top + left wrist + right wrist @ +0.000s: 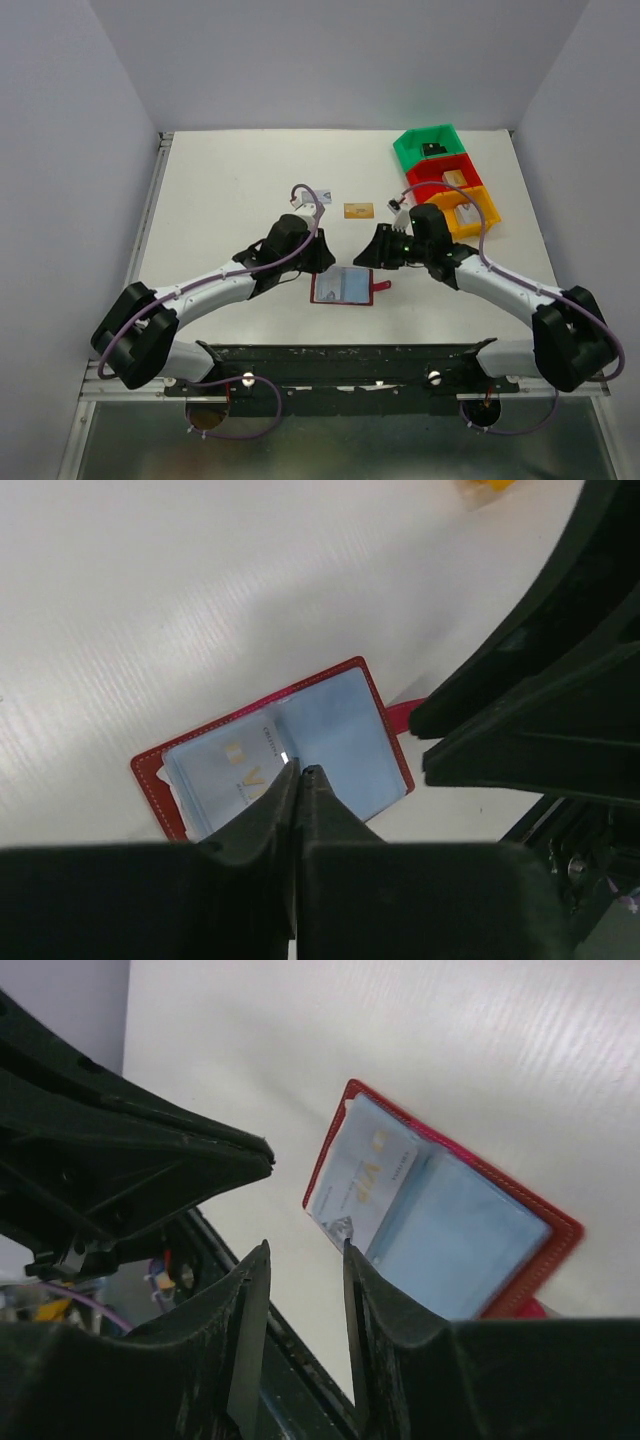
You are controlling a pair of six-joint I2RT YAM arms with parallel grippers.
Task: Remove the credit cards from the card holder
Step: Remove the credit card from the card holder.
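**Card holder lying open under the left tips and the right jaws**

We are seeing the card holder (345, 286) lying open, lining up, on the table (230, 180) between the two arms, its snap tab (381, 287) pointing right. The left gripper (298, 770) is hanging over the centre fold, jaws closed, well above a silver-grey card (235, 775) sitting in one pocket; that card is not being pinched. The right gripper (306, 1250) is standing with a clear gap between its jaws and nothing in it; the holder is lying well below the fingertips, outside the gap.

The top view is showing a gold-tan card (358, 210) lying beyond the holder, apart from it, and the coloured bins (403, 152) at far right; only the wrist views are showing the pocketed card's lettering. In the right wrist view the left tip is appearing beside the holder's edge, but it is hanging clear above it.
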